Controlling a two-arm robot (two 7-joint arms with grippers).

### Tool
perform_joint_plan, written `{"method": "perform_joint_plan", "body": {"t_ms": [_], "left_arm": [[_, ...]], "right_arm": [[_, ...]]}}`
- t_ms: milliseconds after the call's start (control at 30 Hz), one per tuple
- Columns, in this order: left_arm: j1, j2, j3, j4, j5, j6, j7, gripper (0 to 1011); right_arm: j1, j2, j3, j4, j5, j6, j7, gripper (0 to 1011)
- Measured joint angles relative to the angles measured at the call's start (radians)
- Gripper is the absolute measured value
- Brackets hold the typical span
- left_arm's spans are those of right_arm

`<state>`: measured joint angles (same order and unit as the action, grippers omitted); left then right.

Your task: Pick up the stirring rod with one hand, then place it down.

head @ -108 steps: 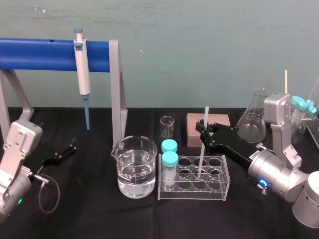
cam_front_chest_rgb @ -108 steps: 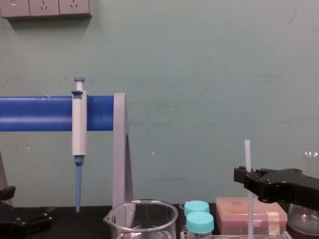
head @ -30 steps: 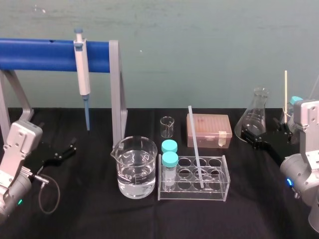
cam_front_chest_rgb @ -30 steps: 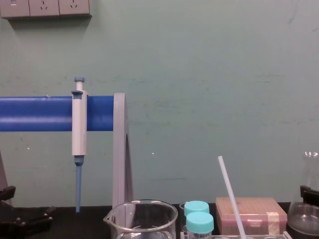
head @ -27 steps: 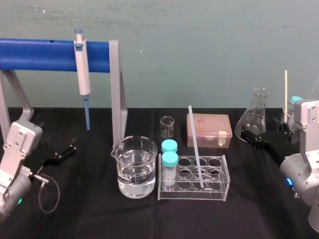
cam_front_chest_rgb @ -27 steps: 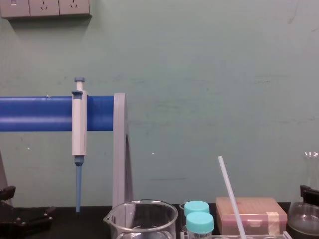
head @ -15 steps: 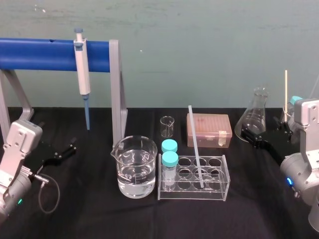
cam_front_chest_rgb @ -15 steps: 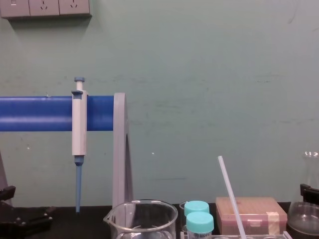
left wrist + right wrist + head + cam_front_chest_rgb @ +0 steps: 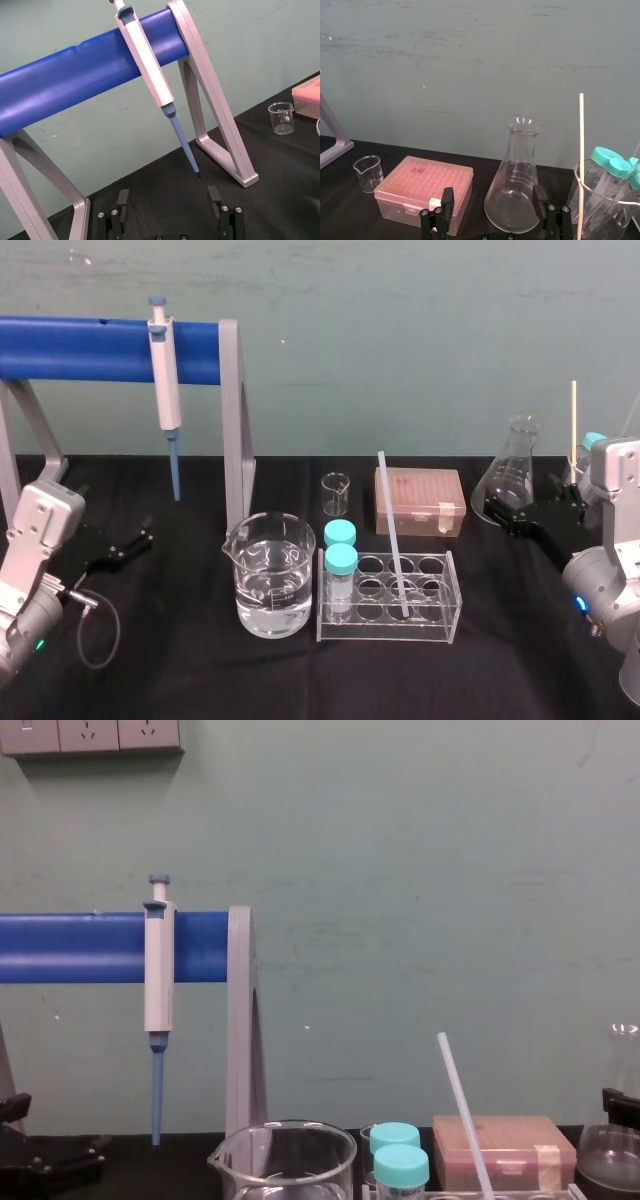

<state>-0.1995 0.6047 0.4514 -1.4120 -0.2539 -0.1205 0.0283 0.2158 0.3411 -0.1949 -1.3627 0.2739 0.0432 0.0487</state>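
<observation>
R gripper (image 9: 493, 195), wide open & empty, is right of stirring rod (image 9: 392, 535), leaning near-upright in rack (image 9: 385, 631) at worktop (image 9: 200, 670) centre; L gripper (image 9: 168, 196) farther.

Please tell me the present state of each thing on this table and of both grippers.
Stirring rod: leaning tilted in the rack, not held.
Right gripper: open, empty, by the flask.
Left gripper: open, empty, parked at left.
Beaker: partly filled with clear liquid.
Pipette: hanging on the blue bar.
Two tubes: capped, upright in the rack.

Lab: pipette (image 9: 165, 380), beaker (image 9: 268, 575), flask (image 9: 510, 480)
</observation>
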Motion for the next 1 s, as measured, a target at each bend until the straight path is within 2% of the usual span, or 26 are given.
{"method": "perform_joint_plan", "body": {"t_ms": [1000], "left_arm": [[0.0,0.0,0.0,0.0,0.0,0.0,0.0,1000]], "right_arm": [[0.0,0.0,0.0,0.0,0.0,0.0,0.0,1003]]}}
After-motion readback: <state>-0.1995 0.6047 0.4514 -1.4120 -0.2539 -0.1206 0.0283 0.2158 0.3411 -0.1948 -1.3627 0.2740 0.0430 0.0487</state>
